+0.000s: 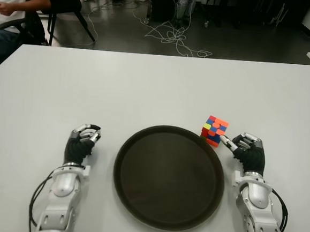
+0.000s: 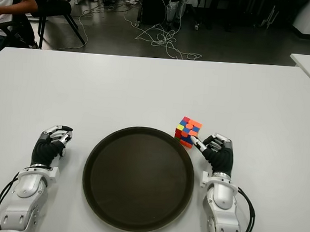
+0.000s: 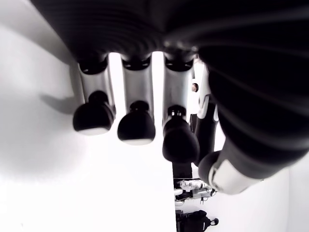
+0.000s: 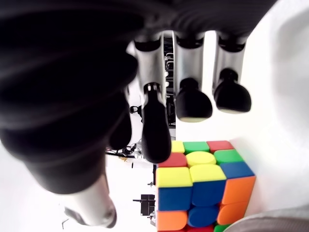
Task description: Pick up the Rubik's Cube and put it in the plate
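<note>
The Rubik's Cube (image 1: 214, 131) looks light, rigid and smooth-faced, best pinched across two opposite flat sides. Scrambled in red, blue, orange and yellow, it sits just left of the right hand (image 1: 247, 149), whose loosely curled fingers hold nothing, beside the plate (image 1: 137, 200).
</note>
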You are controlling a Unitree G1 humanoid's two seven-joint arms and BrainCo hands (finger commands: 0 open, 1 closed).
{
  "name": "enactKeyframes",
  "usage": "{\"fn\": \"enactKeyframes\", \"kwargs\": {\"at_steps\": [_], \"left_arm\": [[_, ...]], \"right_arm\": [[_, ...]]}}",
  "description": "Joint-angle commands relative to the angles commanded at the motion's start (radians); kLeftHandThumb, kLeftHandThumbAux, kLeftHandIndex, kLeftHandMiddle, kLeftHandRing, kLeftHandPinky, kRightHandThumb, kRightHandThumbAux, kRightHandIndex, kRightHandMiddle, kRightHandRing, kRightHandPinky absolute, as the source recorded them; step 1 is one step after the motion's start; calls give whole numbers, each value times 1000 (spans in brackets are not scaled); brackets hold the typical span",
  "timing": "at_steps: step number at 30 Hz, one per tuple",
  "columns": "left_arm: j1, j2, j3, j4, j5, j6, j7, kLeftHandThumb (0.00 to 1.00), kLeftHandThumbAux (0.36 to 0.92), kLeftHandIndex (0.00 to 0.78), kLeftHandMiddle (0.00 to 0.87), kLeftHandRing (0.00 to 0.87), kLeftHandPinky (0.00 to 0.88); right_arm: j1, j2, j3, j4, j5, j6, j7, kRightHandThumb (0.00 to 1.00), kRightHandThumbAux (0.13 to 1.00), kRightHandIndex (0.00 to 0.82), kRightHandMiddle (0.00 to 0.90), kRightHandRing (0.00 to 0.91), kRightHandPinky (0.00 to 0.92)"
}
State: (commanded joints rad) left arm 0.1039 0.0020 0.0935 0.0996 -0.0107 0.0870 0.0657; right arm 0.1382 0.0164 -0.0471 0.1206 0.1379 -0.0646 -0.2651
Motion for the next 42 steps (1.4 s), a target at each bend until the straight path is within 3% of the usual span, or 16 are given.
{"fn": "enactKeyframes", "kwargs": {"at_steps": [9, 12, 14, 15, 18, 21, 31, 42], "left_arm": [[3, -5, -1, -13, 1, 13, 8, 710, 704, 443, 824, 826, 821], [1, -5, 0, -13, 1, 20, 10, 710, 704, 443, 826, 831, 825], [1, -3, 0, -13, 1, 24, 10, 710, 704, 443, 827, 831, 823], [0, -3, 0, -13, 2, 25, 10, 710, 704, 444, 827, 831, 822], [0, -3, 1, -13, 2, 25, 10, 710, 704, 444, 826, 830, 822], [1, -2, 0, -13, 3, 24, 9, 709, 704, 444, 823, 828, 818], [4, -1, -1, -13, 4, 15, 8, 710, 704, 444, 819, 824, 816], [1, 1, 3, -11, 0, 25, 3, 710, 704, 444, 821, 824, 815]], "right_arm": [[-1, 12, -7, 6, -25, -15, -25, 58, 879, 709, 809, 828, 833], [-5, 14, -5, 11, -56, -20, -54, 83, 873, 676, 783, 802, 808], [-6, 10, 1, 17, -79, -27, -67, 104, 866, 636, 739, 757, 766], [-6, 9, 3, 19, -89, -30, -71, 99, 853, 591, 677, 692, 689], [-7, 7, 8, 25, -111, -45, -79, 78, 832, 526, 588, 598, 578], [-9, 8, 10, 33, -126, -63, -84, 72, 815, 493, 549, 557, 535], [-12, 1, 14, 67, -152, -132, -71, 86, 785, 423, 485, 501, 472], [-16, 7, 5, 82, -133, -161, -45, 88, 799, 416, 497, 503, 474]]}}
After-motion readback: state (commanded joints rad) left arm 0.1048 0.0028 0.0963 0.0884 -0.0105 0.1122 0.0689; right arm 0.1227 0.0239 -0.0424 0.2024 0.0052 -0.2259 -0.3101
